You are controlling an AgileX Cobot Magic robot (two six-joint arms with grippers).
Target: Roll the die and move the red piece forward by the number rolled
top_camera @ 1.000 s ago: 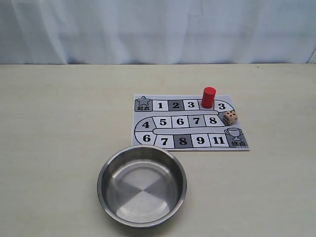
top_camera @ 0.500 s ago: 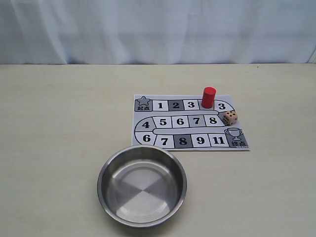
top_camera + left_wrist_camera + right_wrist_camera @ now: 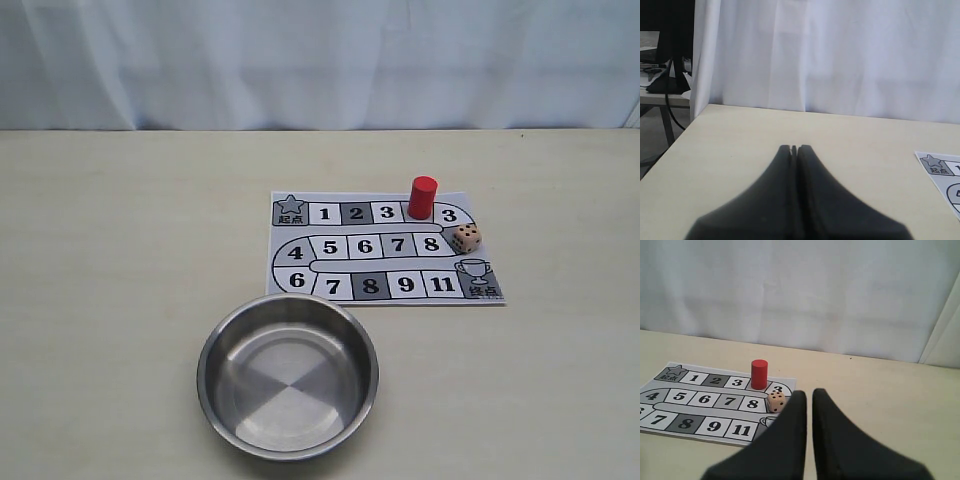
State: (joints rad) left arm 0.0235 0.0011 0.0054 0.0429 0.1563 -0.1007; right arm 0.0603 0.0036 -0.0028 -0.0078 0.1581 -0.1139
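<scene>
— On the counter (image 3: 120, 250), right of centre, where to look for the task's things?
— Find the red piece (image 3: 422, 197) upright on the top row of the printed board (image 3: 385, 285), between the two squares marked 3; find the die (image 3: 465, 238) at the board's right edge, just beside square 8 and above the trophy square; note both well apart from the steel bowl (image 3: 200, 375) nearer the front.
— And the jaws?
— Visible only from the wrist views, not from the exterior one; left gripper (image 3: 795, 148) closed tight on nothing, above bare counter; right gripper (image 3: 809, 392) closed to a thin slit, likewise empty, pointing toward the die but apart from it.
— How to judge the handling?
— Expect both to be light, rigid and hard to damage; treat the die as a small, flat-faced, wooden-looking cube, so pinch two opposite faces squarely and low, to avoid squeezing it out sideways; take the smooth peg across its round flank near mid-height, keeping it vertical; probably easy to topple with an off-centre nudge.
— Count of each?
— One die; one red piece; one printed board; one steel bowl; two grippers; cannot read the die's top face with certainty at this size.
</scene>
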